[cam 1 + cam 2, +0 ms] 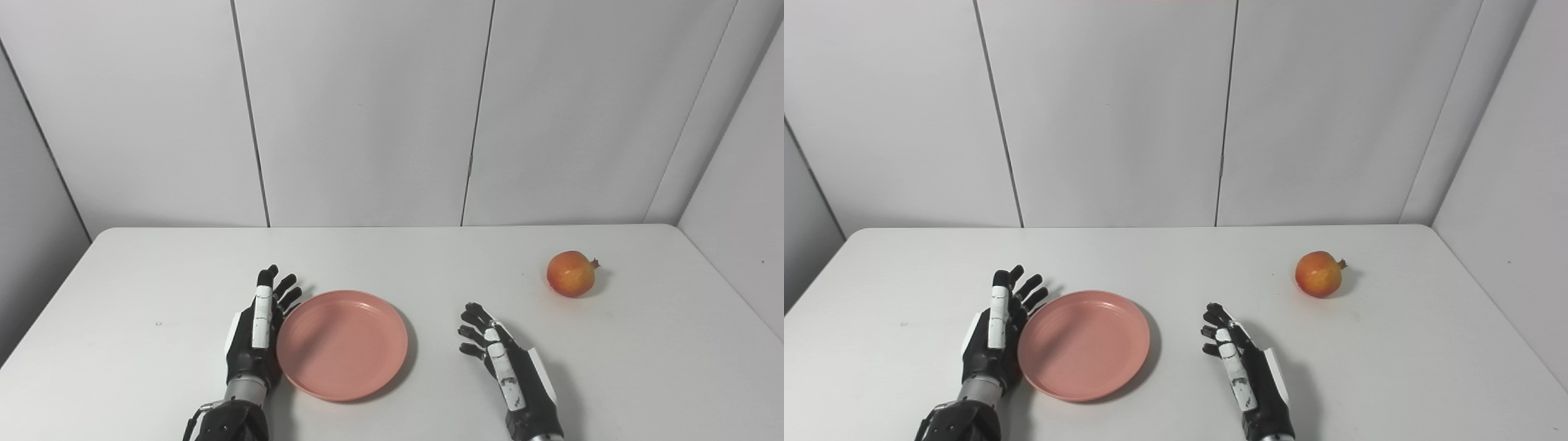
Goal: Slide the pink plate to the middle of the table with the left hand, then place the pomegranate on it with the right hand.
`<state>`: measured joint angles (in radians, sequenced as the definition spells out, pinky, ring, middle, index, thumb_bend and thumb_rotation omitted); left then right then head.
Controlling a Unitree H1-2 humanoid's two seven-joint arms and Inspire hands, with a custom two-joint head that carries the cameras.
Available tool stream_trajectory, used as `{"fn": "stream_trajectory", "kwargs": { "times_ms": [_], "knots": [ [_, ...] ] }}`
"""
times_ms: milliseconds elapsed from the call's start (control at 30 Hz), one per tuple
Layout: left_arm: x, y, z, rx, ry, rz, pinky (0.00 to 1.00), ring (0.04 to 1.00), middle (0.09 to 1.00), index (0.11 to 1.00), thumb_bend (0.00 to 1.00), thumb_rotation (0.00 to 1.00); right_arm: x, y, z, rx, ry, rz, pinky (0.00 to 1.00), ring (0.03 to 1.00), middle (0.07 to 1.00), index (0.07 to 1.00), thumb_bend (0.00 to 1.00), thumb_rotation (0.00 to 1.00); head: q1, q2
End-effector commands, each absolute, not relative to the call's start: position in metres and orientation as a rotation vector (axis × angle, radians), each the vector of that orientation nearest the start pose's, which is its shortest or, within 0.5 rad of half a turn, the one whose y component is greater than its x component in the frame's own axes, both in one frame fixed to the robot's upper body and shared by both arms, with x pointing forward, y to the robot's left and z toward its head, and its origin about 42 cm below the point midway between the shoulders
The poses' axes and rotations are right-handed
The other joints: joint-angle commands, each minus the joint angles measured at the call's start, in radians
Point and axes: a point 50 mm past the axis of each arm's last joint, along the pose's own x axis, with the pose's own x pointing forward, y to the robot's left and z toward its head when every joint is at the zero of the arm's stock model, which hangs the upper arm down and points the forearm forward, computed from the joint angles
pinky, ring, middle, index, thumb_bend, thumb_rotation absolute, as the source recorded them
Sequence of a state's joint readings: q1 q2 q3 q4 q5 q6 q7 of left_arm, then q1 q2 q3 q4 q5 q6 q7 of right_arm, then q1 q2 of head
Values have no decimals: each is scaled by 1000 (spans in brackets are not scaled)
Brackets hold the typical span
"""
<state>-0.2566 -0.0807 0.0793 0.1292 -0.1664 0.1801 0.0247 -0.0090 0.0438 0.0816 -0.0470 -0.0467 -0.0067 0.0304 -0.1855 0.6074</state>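
White table (392,257), grey panel wall behind. Pink plate (342,345) lies flat, a little toward 7 o'clock of the table's middle, nothing on it. Left hand (257,334) stands edge-on at the plate's 9 o'clock rim, fingers apart and extended toward 12, holding nothing; palm side looks pressed to the rim or just beside it, contact not certain. Right hand (505,361) rests at the plate's 3 o'clock, apart from it, fingers loosely spread and slightly curled, also holding nothing. Pomegranate (571,274) sits alone toward 2 o'clock of the table, well apart from both hands, crown pointing right.

Progress, as judged: slide is near done or mid-push, plate close to centre but not quite. Fruit pickup and placing not yet begun.

Unclear: both forearms cut off at the bottom edge; left thumb hidden behind the hand; table's near edge out of view, so true centre is a guess.
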Motion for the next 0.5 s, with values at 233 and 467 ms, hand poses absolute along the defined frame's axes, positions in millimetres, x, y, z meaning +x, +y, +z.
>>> {"fn": "stream_trajectory", "kwargs": {
  "times_ms": [233,467],
  "knots": [
    [372,166,140,-266,28,-36,859,894,912,959,994,909,284,-167,110,9,-89,38,762,813,910,836,772,965,-13,-18],
    [369,163,147,-255,19,-46,824,893,915,958,973,924,278,-164,117,-3,-93,7,761,797,885,819,759,945,-52,3]
  ]
}}
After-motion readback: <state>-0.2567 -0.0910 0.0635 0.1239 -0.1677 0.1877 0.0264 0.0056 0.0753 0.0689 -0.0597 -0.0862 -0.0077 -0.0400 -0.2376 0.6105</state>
